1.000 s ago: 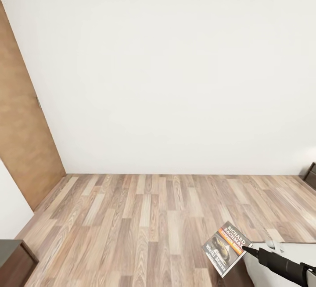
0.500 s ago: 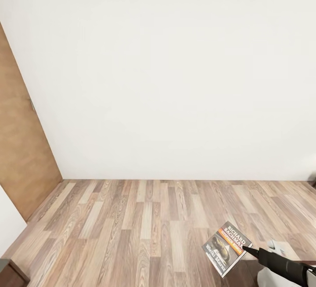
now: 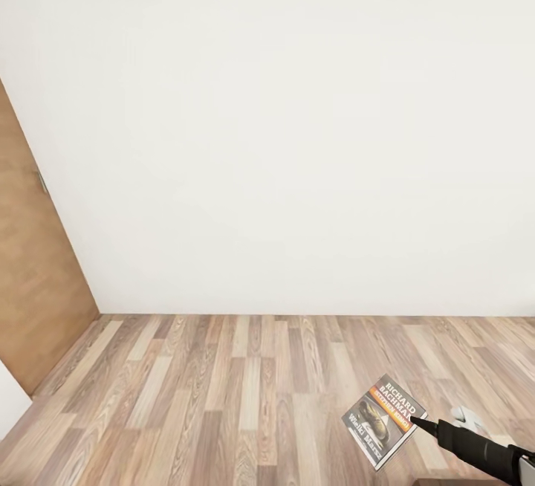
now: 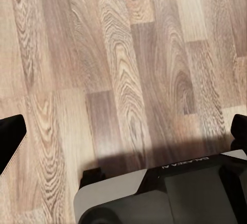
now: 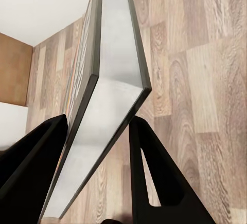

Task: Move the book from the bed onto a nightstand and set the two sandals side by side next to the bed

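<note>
One of three items in hand: book [image 3: 383, 420] off the bed, carried in the air above the plank floor [image 3: 223, 397], pinched at one corner by the right gripper [image 3: 413, 420]. Seen from the right wrist, book [image 5: 105, 95] edge-on between the two dark fingers [image 5: 154, 172], both pressed against its covers, pale page block facing the camera. Clamped firmly, by the look of it.

Left gripper [image 4: 123, 136] pointing down at bare floor, fingers wide apart, holding nothing.

Facing a blank white wall [image 3: 297, 137], brown door [image 3: 30, 278] at far left. Judged to be in transit, mid-carry.

Still to do, as far as can be judged:
- reaching a nightstand and setting the book down on its top
- finding both sandals and laying them side by side by the bed

Roughly a third along at best; book lifted but not yet delivered.

Writing on the cover: "RICHARD BACHMAN" in white at the top, orange band below with lettering too small to read, white title near the bottom edge blurred, not legible. Dark picture in the middle, subject unclear. Reversed lettering on the dark robot body [image 4: 170, 193] in the left wrist view, not readable.
</note>
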